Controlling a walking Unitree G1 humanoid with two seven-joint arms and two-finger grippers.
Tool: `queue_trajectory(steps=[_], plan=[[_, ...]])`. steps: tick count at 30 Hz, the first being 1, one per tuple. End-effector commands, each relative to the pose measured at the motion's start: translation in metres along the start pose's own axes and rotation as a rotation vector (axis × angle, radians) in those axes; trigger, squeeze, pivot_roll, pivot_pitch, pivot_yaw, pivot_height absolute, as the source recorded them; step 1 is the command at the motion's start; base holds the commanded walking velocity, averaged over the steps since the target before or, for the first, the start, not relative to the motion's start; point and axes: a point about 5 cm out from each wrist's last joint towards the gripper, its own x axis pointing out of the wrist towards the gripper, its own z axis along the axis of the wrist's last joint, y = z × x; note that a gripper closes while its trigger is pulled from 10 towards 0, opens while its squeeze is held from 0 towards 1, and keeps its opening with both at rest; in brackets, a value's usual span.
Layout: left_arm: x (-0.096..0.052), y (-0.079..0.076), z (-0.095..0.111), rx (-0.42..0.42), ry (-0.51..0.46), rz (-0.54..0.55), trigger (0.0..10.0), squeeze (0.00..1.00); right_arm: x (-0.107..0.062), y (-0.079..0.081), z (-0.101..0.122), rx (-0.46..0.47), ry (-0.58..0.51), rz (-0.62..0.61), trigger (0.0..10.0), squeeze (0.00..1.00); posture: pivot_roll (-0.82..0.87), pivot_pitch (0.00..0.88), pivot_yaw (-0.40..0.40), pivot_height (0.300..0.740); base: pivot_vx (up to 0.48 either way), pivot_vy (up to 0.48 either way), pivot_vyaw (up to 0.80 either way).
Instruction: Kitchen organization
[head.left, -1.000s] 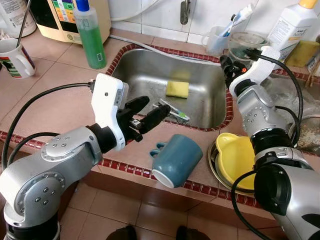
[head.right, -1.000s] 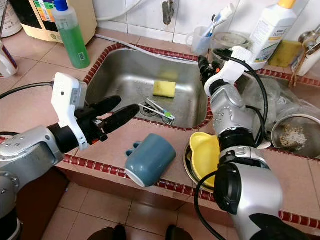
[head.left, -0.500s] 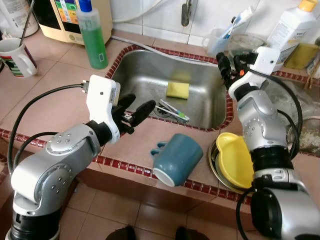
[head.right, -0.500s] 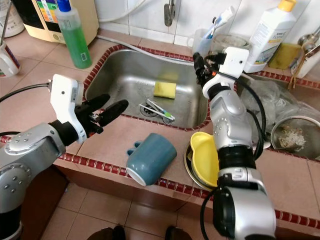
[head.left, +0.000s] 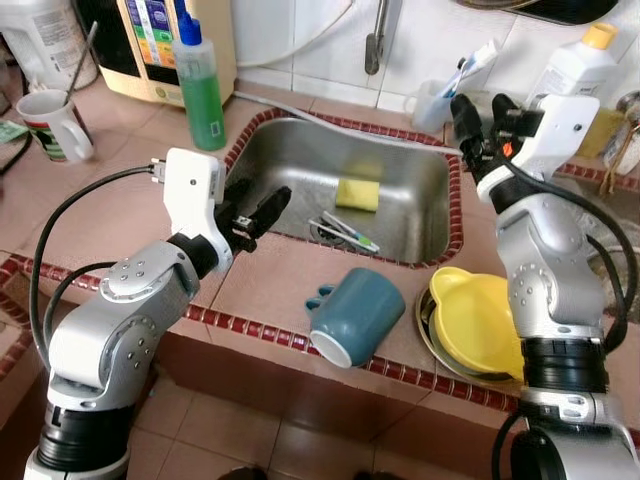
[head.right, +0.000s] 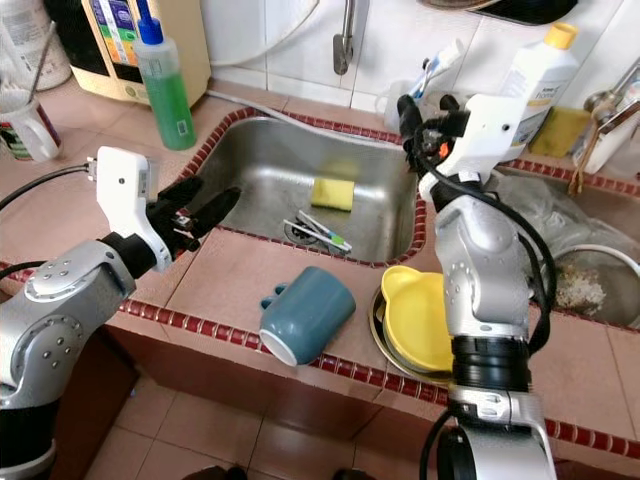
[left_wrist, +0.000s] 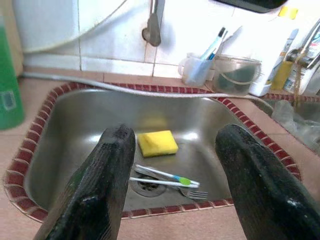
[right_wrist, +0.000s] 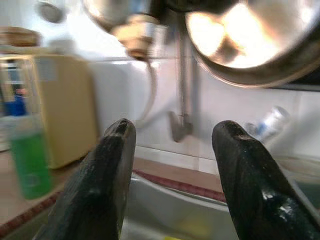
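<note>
Both grippers spread, grasping nothing — left gripper (head.left: 258, 212), right gripper (head.left: 480, 115) — labels unreadable.

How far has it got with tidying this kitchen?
Barely started, it seems. Both hands are open and empty: the left hand at the sink's edge, the right hand raised over its far corner. Sponge and cutlery lie in the sink; the mug lies tipped on the counter.

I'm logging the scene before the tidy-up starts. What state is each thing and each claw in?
Blue mug: on its side at the counter edge.
Yellow bowl: tilted in a metal dish.
Sponge: flat in the sink.
Toothbrush: lying by the drain.
Green bottle: upright, capped.
Left claw: open, empty.
Right claw: open, empty.
</note>
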Motion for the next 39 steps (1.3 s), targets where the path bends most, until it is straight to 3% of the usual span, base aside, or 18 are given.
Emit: queue_trajectory(steps=[1,13,19,23,31,39], plan=[[0.001,-0.001,-0.002,0.024,-0.002,-0.012,10.0,0.0,-0.004,0.005,0.004,-0.02,-0.013,0.045,10.0,0.0,-0.07,0.009,-0.051,0.74,0.0,0.0,0.0],[0.004,0.01,-0.003,0.087,-0.039,0.026,10.0,0.0,-0.025,0.02,0.001,-0.094,-0.004,0.198,10.0,0.0,-0.08,0.0,-0.059,0.74,0.0,0.0,0.0],[0.002,0.016,-0.011,0.124,-0.052,0.054,10.0,0.0,-0.047,0.02,-0.009,-0.096,0.022,0.293,10.0,0.0,-0.09,0.0,-0.051,0.74,0.0,0.0,0.0],[-0.004,0.022,-0.016,0.184,-0.063,0.057,10.0,0.0,-0.065,0.012,-0.018,-0.097,0.07,0.319,10.0,0.0,-0.09,0.0,-0.041,0.74,0.0,0.0,0.0],[-0.011,0.029,-0.019,0.218,-0.063,0.011,10.0,0.0,-0.095,-0.012,-0.023,-0.091,0.177,0.351,10.0,0.0,-0.11,0.0,-0.029,0.74,0.0,0.0,0.0],[-0.012,0.018,-0.026,0.25,-0.039,-0.088,10.0,0.0,-0.104,-0.02,-0.022,-0.077,0.199,0.329,10.0,0.0,-0.12,0.001,-0.027,0.74,0.0,0.0,0.0]])
